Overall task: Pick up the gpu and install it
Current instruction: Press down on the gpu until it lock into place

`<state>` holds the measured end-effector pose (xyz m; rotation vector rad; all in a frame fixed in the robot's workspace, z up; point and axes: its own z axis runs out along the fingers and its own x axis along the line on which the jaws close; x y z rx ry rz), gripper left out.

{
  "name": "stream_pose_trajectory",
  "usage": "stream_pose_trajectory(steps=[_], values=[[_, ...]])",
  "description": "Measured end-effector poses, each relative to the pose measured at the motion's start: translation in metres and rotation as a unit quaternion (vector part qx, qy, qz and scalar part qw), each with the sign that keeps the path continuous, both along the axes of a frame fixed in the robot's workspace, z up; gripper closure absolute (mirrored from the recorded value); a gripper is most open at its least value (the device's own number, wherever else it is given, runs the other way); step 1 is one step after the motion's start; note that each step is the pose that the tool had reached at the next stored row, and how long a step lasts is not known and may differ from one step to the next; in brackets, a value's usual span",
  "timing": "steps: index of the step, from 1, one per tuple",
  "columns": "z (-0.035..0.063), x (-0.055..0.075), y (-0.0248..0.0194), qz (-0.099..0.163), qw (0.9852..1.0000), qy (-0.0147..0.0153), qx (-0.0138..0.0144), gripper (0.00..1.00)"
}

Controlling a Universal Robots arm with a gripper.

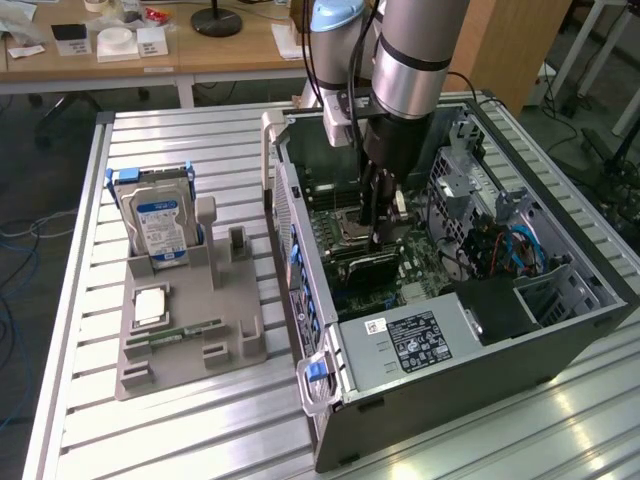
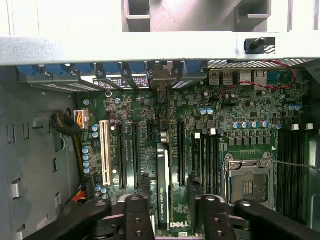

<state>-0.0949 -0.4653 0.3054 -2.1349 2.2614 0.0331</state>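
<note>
At centre frame, the gripper reaches into the open computer case — fingers spread either side of the gpu, which stands edge-on in its motherboard slot.

A silver hard drive with a blue label stands upright in a grey holder tray on the slatted metal bench, at the exterior view's left of an open computer case.
</note>
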Motion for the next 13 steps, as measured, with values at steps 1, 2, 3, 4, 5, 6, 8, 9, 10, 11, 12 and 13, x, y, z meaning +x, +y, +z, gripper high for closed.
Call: stream_pose_trajectory(steps=[1,2,3,4,5,6,8,9,10,11,12,13], values=[[0.0,0.0,0.0,0.0,1.0,0.0,0.0,0.74],[0.0,0.0,0.0,0.0,1.0,0.0,0.0,0.89],[0.0001,0.004,0.0,0.0,1.0,0.0001,-0.0001,0.89],[-0.0002,0.01,0.0,0.0,1.0,0.0001,-0.0001,0.89],[-0.001,0.009,0.0003,0.0,1.0,0.0001,0.0001,0.89],[-0.0023,0.01,0.0006,0.001,1.0,0.0001,0.0,0.89],[-0.0053,0.009,0.0017,0.001,1.0,0.0001,0.0,0.89],[-0.0068,0.009,0.0022,0.002,1.0,0.0001,0.0,0.89],[-0.0083,0.009,0.0027,0.002,1.0,0.0001,0.0,0.89],[-0.0096,0.009,0.0031,0.002,1.0,0.0001,0.0,0.89],[-0.0102,0.009,0.0033,0.002,1.0,0.0001,0.0,0.89],[-0.0101,0.009,0.0033,0.002,1.0,0.0002,-0.0001,0.89]])
